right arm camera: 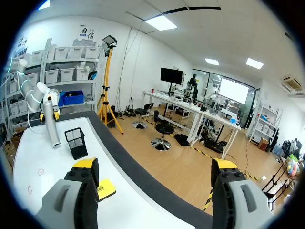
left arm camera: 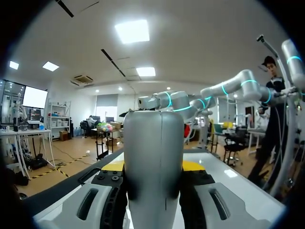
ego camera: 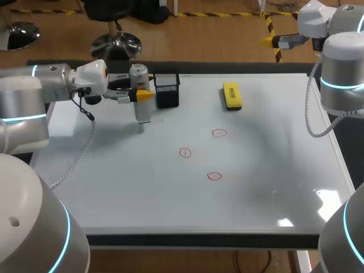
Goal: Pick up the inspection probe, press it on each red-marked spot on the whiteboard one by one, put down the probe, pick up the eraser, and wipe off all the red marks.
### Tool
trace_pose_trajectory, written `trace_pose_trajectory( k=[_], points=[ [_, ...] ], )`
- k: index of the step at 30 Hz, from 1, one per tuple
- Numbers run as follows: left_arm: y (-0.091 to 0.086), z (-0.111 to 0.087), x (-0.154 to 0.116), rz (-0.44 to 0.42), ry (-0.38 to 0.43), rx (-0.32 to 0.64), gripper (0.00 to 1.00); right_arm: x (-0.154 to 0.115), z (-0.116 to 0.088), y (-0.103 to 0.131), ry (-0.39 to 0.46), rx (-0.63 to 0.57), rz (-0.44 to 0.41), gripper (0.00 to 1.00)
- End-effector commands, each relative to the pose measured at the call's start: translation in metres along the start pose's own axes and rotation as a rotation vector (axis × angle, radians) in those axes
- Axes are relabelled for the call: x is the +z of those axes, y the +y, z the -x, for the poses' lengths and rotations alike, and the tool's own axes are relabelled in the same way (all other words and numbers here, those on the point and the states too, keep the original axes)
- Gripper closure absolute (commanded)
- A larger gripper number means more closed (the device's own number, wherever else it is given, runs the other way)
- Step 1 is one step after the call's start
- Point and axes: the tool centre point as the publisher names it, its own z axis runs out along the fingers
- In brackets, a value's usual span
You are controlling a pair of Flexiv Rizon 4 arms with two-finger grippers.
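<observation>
Left fingers (left arm camera: 90, 202) clamp upright probe (ego camera: 141, 111) beside mesh holder (ego camera: 166, 91); eraser (ego camera: 231, 95) apart.

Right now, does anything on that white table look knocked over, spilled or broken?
Nothing stands out. The probe is held upright by the left gripper, beside the upright black mesh holder. The yellow eraser lies flat on the whiteboard, and the three red marks look unsmudged.

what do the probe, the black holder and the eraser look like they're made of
The probe looks like smooth grey metal or plastic, slightly glossy. The black holder seems wire mesh: a fine grid shows. The eraser looks like matte yellow plastic; its pad is hidden.
</observation>
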Motion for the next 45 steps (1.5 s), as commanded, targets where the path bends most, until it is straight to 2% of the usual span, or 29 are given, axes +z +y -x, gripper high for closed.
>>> trace_pose_trajectory(
  k=[1,5,10,17,28,45],
  points=[
    [0.000,0.000,0.000,-0.001,0.000,0.001,1.00,0.000,0.000,0.000,0.001,0.000,0.000,0.00],
    [0.000,0.000,0.000,-0.001,0.000,0.001,1.00,0.000,0.000,0.000,0.001,0.000,0.000,0.00],
    [0.000,0.000,0.000,-0.001,0.000,0.001,1.00,0.005,-0.007,0.010,0.109,-0.093,-0.003,0.00],
    [0.000,0.000,0.000,-0.001,0.000,0.001,1.00,0.020,-0.023,0.014,0.246,-0.159,-0.026,0.00],
    [0.000,0.000,0.000,-0.001,0.000,0.001,1.00,0.043,-0.041,0.046,0.377,-0.305,-0.012,0.00],
    [0.000,0.000,0.000,-0.001,0.000,0.001,1.00,0.060,-0.069,0.053,0.688,-0.592,-0.113,0.00]
  ],
)
